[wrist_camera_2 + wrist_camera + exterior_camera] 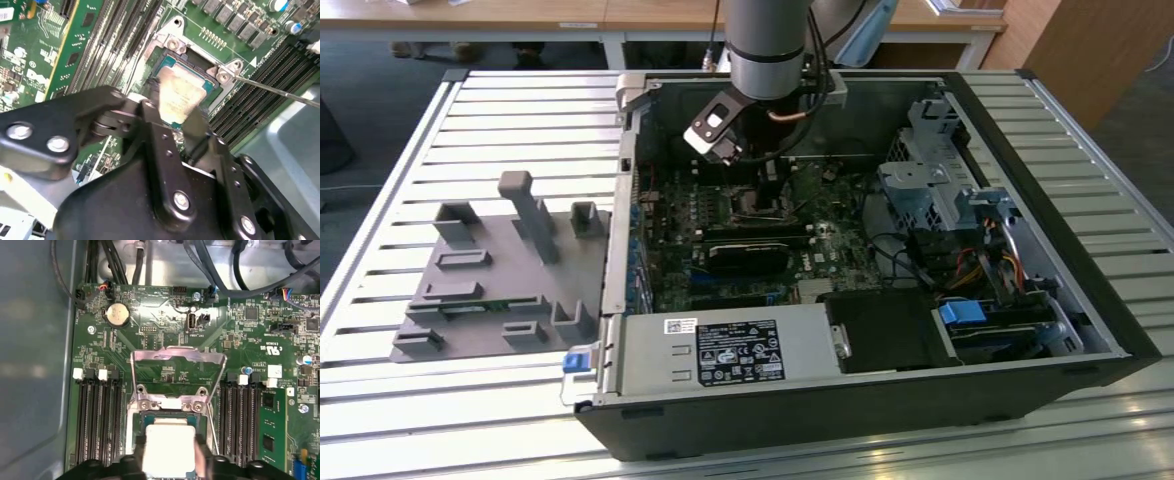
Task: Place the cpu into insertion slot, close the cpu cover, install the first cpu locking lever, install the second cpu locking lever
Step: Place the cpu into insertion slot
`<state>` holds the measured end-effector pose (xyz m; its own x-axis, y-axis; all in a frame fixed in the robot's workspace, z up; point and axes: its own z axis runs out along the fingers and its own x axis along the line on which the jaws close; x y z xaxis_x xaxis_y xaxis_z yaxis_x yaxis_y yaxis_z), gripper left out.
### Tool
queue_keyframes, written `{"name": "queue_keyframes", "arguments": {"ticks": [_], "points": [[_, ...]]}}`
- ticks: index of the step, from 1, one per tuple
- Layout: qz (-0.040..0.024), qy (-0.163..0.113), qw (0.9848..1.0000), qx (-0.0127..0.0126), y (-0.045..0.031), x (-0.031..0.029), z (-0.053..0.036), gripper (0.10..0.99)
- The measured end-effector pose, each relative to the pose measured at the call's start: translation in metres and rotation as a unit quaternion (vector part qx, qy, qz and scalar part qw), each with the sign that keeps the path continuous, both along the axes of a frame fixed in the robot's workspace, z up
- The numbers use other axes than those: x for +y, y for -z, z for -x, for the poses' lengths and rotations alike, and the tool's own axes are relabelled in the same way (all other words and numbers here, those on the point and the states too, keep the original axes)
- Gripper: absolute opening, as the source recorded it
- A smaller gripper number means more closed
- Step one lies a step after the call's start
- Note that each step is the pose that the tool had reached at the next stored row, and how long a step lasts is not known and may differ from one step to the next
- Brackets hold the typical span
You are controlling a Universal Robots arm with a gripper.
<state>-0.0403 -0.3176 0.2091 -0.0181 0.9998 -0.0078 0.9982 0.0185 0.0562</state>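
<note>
At mid-frame the cpu cover (177,360) stands swung up, green board showing through its square window. Just beside its hinge, at the frame's edge, the pale cpu (169,446) lies over the insertion slot (152,416), flanked on two opposite sides by the open gripper (170,466). Black memory slots (97,415) flank the socket, and a coin cell (117,315) sits beyond the cover.

In the exterior view the open computer case (854,415) sits on the slatted table (400,420), with a grey fixture block (494,285) out at nine o'clock from it. Inside, the white-labelled grey box (727,350) holds the six o'clock edge. The long black card (747,255) lies just toward twelve from it, and a blue clip (963,312) shows at four o'clock of the case.
</note>
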Motion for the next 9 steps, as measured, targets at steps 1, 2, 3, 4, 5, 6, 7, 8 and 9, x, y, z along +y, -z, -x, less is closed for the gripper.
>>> {"name": "queue_keyframes", "arguments": {"ticks": [1, 2, 3, 4, 5, 6, 7, 8, 9], "points": [[-0.0010, 0.000, 1.0000, 0.0021, -0.0002, -0.0012, -0.0001, 0.475], [-0.0030, 0.000, 1.0000, 0.0035, -0.0004, -0.0026, -0.0001, 0.416], [-0.0051, 0.000, 1.0000, 0.0046, -0.0005, -0.0039, -0.0002, 0.361], [-0.0070, 0.000, 1.0000, 0.0059, -0.0005, -0.0049, -0.0002, 0.361], [-0.0090, 0.000, 0.9999, 0.0069, -0.0005, -0.0057, -0.0003, 0.302], [-0.0112, 0.000, 0.9999, 0.0078, -0.0006, -0.0060, -0.0005, 0.243], [-0.0129, 0.000, 0.9999, 0.0085, -0.0006, -0.0061, -0.0007, 0.243], [-0.0146, 0.000, 0.9999, 0.0091, -0.0007, -0.0061, -0.0008, 0.184], [-0.0157, 0.000, 0.9998, 0.0093, -0.0007, -0.0061, -0.0008, 0.125]]}}
